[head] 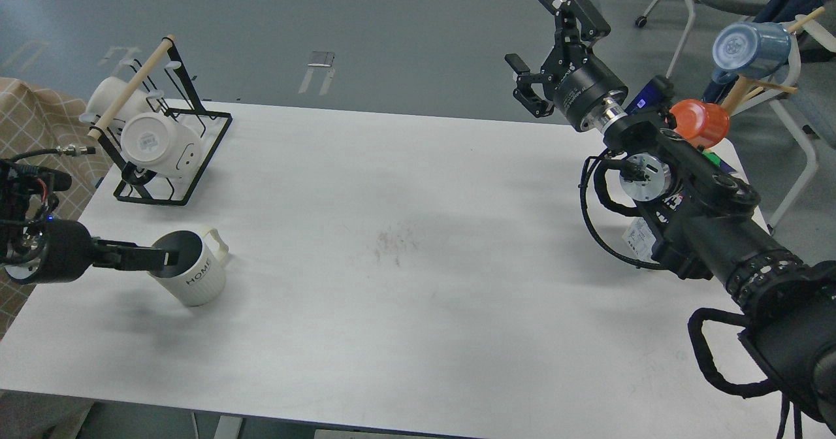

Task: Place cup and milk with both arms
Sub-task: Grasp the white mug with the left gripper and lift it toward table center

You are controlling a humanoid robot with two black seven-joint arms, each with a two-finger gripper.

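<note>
The left tool pinches the rim of the white ribbed ceramic "HOME" mug, upright at the white bench's left: rigid, breakable, glaze probably slippery. Far right of the mug, the right tool is spread, empty; the blue carton is mostly hidden.

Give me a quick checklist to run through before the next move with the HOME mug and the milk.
1. Left gripper on the HOME mug rim: ok, one finger inside.
2. Mug upright, standing on the table: ok.
3. Right gripper open and empty: ok.
4. Milk carton visible: not ok, mostly hidden behind the right arm.
5. Orange mug beside the carton, crowding it: cannot tell.
</note>
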